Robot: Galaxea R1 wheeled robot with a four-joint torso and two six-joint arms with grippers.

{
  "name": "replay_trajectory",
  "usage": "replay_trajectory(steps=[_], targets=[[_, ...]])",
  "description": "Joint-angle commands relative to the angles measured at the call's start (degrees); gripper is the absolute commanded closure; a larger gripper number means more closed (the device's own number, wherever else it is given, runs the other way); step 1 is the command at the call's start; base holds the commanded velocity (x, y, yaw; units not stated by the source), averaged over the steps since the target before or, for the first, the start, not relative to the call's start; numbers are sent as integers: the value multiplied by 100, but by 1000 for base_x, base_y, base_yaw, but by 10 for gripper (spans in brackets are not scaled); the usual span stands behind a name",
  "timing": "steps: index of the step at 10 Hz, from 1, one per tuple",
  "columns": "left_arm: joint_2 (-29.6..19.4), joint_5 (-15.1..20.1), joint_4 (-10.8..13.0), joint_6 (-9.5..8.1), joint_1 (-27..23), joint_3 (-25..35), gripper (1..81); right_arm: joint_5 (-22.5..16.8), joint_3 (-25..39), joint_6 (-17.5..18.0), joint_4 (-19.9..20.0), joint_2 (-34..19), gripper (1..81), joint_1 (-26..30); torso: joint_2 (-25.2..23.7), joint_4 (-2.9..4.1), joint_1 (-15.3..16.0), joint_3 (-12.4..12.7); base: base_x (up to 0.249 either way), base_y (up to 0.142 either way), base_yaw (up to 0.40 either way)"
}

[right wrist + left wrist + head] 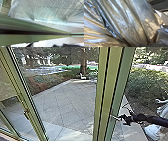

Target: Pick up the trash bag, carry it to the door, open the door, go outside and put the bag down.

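Pictured outside, a paved patio (67, 102) edged by a planting bed (47, 83), with a tree trunk (83, 60) at the far end. On the robot's left, close up in the left wrist view, the trash bag (131, 22), thin shiny plastic drawn into long pleats; left gripper's hold on it impossible to tell. Liable to slip or tear under its own weight or from a snag on metal. At left overhead, a slanting door frame (30, 105) with an apparent handle (26, 113). Farther right, a thick green upright (107, 84), and close by its edge, the right gripper (119, 117), spread or closed impossible to tell. At risk there: a scrape or jam, likely from driving forward too soon. At far right, a leafy shrub (147, 84).
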Motion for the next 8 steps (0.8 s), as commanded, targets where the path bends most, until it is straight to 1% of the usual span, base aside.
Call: replay_trajectory(steps=[1, 4, 6, 7, 8], targets=[[51, 542, 57, 61, -37, 71, 811, 44, -60, -5, -577, -744, 10, 1408, 0, 0, 0, 0, 0, 0, 0], [51, 542, 65, 61, -37, 62, 811, -97, 151, 4, -744, -921, 10, 1575, 0, 0, 0, 0, 0, 0, 0], [69, 534, 57, 61, -37, 62, 811, -97, 336, 4, -780, -1079, 10, 1637, 0, 0, 0, -2, 0, 0, 0], [69, 534, 66, 61, -37, 62, 811, -97, 407, 4, -806, -1150, 10, 1672, 0, 0, 0, 186, 0, 0, 0], [78, 534, 66, 61, -37, 62, 811, -97, 433, -4, -824, -1202, 10, 1698, 0, 0, 0, 205, 0, 0, 0]])
